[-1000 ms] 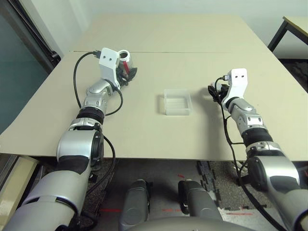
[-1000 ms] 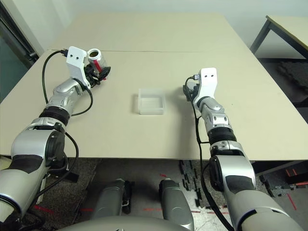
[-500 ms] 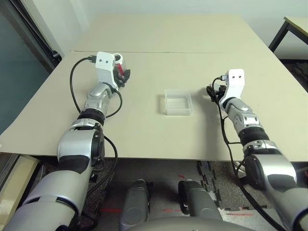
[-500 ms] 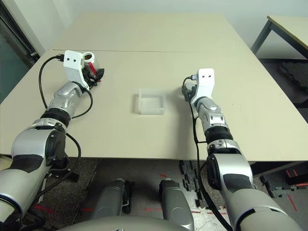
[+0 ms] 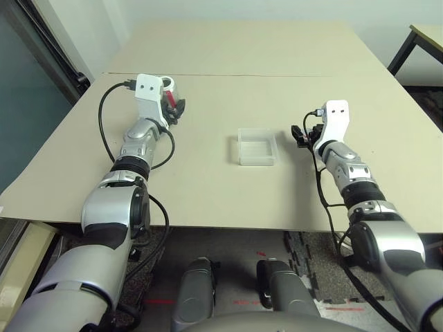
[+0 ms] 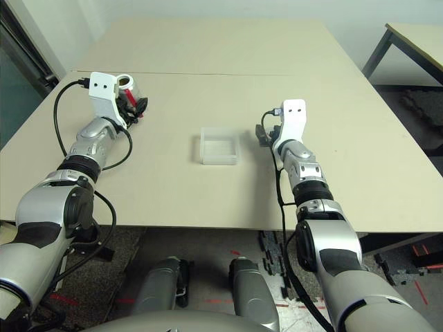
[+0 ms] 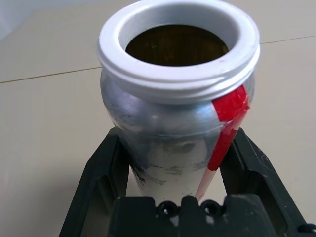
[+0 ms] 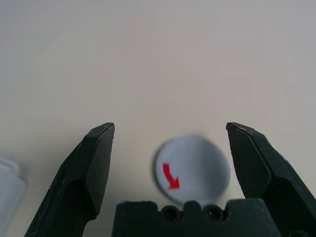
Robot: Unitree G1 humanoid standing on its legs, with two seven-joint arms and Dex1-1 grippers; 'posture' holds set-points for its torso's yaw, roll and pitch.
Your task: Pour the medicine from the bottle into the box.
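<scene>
- Left gripper (image 7: 177,197): fingers clamped on the bottle (image 7: 173,123), upright, mouth uncapped, far-left part of the table (image 5: 228,48).
- Right gripper (image 8: 170,143): fingers spread wide, nothing held; cap (image 8: 191,169) on the table between them.
- Box (image 5: 257,146): mid-table, just left of the right gripper, well apart from the bottle.

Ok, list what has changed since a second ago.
The left gripper, shut on the open bottle, has drawn it back toward the table's left side, away from the box. The right gripper has edged slightly toward the box, open over the cap. The box has stayed put.
</scene>
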